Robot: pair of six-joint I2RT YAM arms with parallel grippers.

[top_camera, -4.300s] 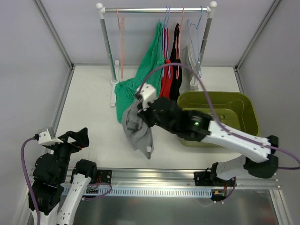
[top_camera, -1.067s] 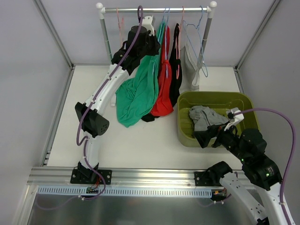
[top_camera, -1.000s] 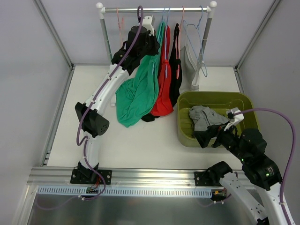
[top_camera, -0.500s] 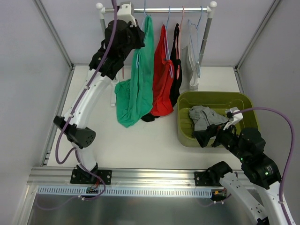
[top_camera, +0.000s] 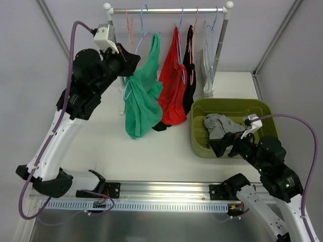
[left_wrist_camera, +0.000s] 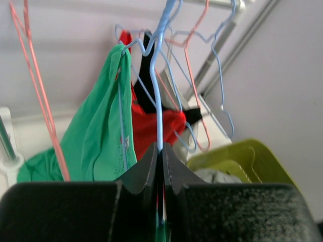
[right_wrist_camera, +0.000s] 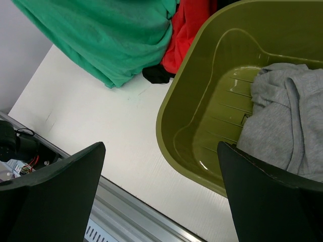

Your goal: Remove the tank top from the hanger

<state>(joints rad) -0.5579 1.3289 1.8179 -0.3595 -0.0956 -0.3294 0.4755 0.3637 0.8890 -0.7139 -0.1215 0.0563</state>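
Note:
A green tank top (top_camera: 144, 96) hangs on a blue wire hanger (top_camera: 143, 22) whose hook reaches up to the rail (top_camera: 166, 10). My left gripper (top_camera: 130, 59) is raised at the left end of the rack. In the left wrist view its jaws (left_wrist_camera: 160, 154) are shut on the blue hanger's wire (left_wrist_camera: 157, 101), with the green tank top (left_wrist_camera: 98, 136) just to the left. My right gripper (top_camera: 229, 144) stands open low beside the olive bin (top_camera: 267, 118), nothing between its fingers (right_wrist_camera: 55, 196).
A red top (top_camera: 171, 85) and a black one (top_camera: 189, 65) hang further right on the rail, with bare pink and blue hangers (top_camera: 209, 45). A grey garment (top_camera: 219, 126) lies in the bin (right_wrist_camera: 186, 106). The rack's left post (top_camera: 113, 40) stands close to my left arm.
My left arm has swung left and back, dragging the blue hanger and green tank top leftward along the rail, away from the red top. The right arm has moved over to the bin and opened its gripper.

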